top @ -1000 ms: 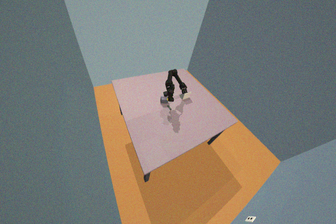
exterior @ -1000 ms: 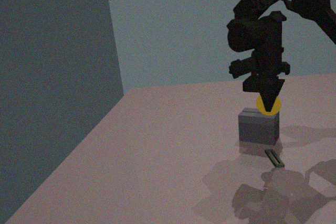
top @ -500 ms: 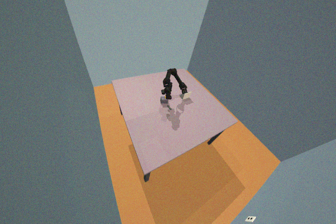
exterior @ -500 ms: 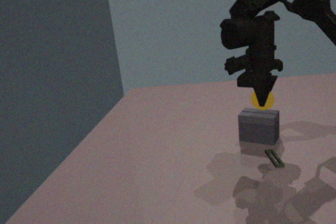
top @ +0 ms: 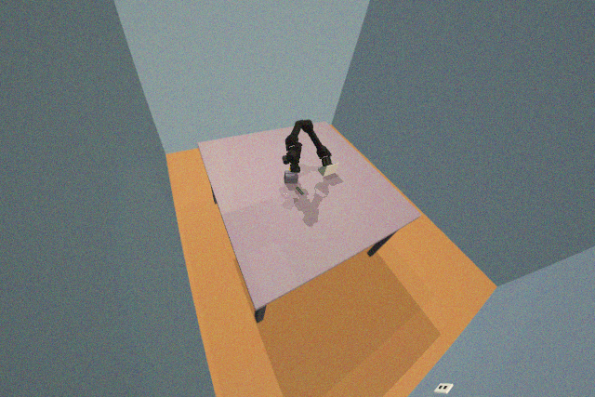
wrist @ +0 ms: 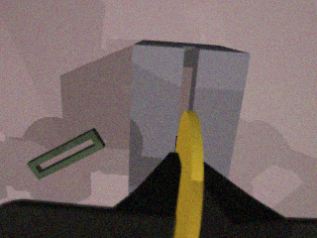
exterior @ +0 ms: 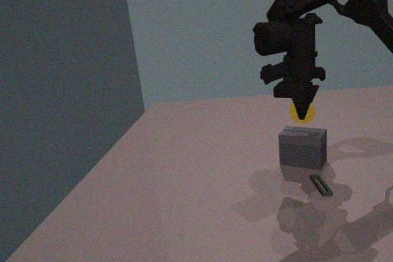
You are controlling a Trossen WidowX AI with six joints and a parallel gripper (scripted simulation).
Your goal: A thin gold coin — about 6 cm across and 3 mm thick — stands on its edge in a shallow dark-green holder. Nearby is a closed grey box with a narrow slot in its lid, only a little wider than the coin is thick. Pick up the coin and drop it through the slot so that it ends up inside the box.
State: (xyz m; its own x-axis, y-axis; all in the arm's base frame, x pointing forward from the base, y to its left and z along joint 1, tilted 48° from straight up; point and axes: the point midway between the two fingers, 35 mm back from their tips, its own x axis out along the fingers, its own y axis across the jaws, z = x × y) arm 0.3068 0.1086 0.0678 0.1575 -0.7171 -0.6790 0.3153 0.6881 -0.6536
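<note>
My gripper (exterior: pixel 302 117) points down and is shut on the gold coin (exterior: pixel 311 112) (wrist: pixel 189 149), which stands upright between the fingertips. In the exterior view the coin hangs above the closed grey box (exterior: pixel 301 152) (wrist: pixel 158 109) (top: pixel 290 177), with a gap between them. In the wrist view the coin's edge runs nearly in line with the box's slot (wrist: pixel 188 84), and its far end covers the slot's near part. The dark-green holder (exterior: pixel 326 192) (wrist: pixel 36 169) (top: pixel 299 190) lies empty on the table beside the box.
The pinkish table (top: pixel 288 248) (exterior: pixel 126 208) carries the arm, the box and the holder. A pale block (top: pixel 330 170) sits by the arm's base in the top view. Shadows of the arm fall across the table around the box and holder.
</note>
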